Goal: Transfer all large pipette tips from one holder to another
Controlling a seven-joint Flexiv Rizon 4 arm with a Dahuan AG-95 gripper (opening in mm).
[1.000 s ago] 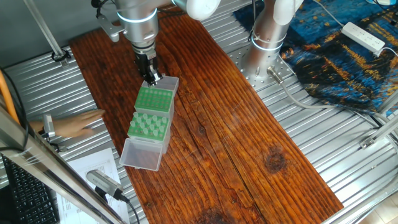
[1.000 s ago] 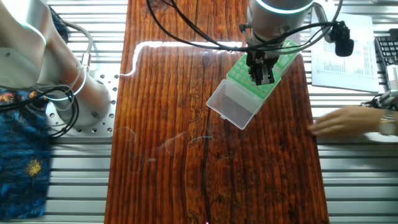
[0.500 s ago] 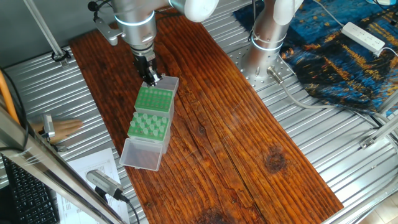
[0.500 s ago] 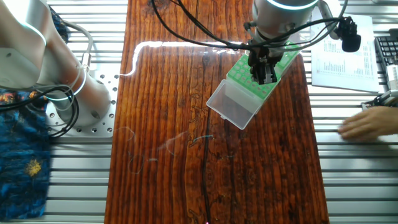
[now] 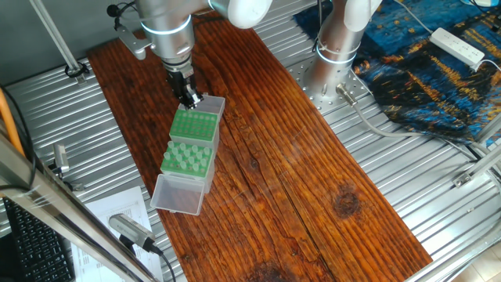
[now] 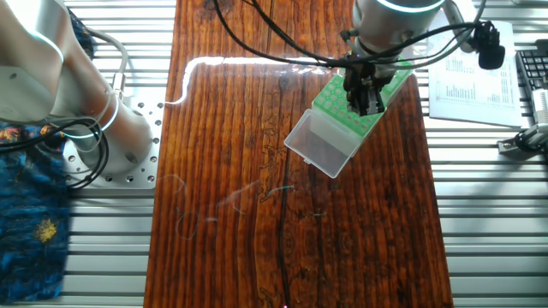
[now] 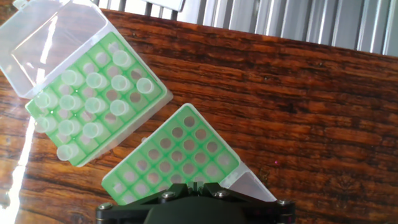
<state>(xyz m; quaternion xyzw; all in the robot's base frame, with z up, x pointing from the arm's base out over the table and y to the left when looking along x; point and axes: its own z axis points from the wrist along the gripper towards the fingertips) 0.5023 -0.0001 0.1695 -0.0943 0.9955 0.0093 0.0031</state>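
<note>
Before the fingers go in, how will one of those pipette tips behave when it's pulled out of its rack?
Each of the large pipette tips looks thin, hollow and translucent, so probably very light and easily crushed. It likely lifts straight out of the rack. The smooth tapered shape may slip or roll if dropped.

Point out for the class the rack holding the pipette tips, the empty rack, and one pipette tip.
Filled rack [image 7: 93,99], hand view: green top plate between tips.
Empty rack [image 7: 174,158], hand view: green top plate among open holes.
Pipette tip [image 7: 144,86], hand view: its round open top.
</note>
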